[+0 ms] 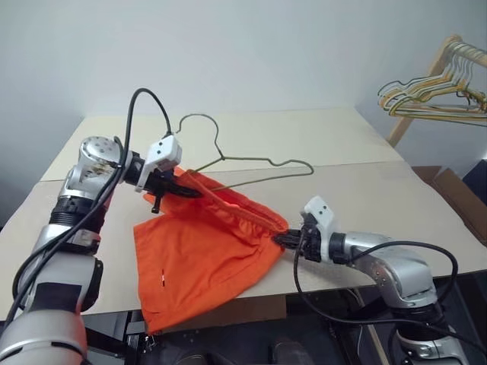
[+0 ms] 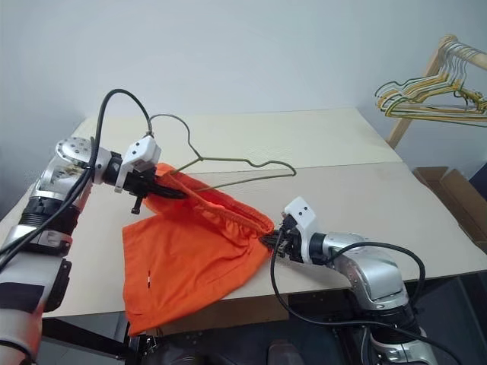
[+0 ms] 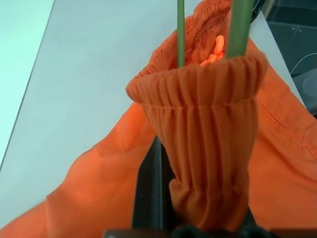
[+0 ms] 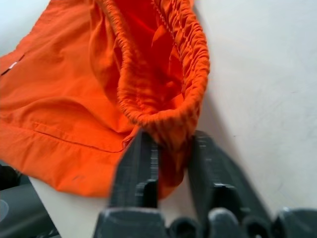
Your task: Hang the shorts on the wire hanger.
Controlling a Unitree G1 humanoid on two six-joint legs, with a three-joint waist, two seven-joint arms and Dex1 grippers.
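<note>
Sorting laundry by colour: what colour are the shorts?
Bright orange; the shorts show best in the left eye view.

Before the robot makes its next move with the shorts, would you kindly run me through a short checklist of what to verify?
1. Left gripper shut on the waistband of the shorts: ok.
2. Right gripper closing on the opposite end of the waistband: ok, fabric sits between its jaws.
3. Wire hanger threaded into the waistband opening: ok, two wires enter it in the left wrist view.
4. Waistband stretched between both grippers: ok.
5. Shorts fully on the table: not ok, one leg hangs over the front edge.
6. Hanger's far arm inside the shorts: cannot tell.
</note>
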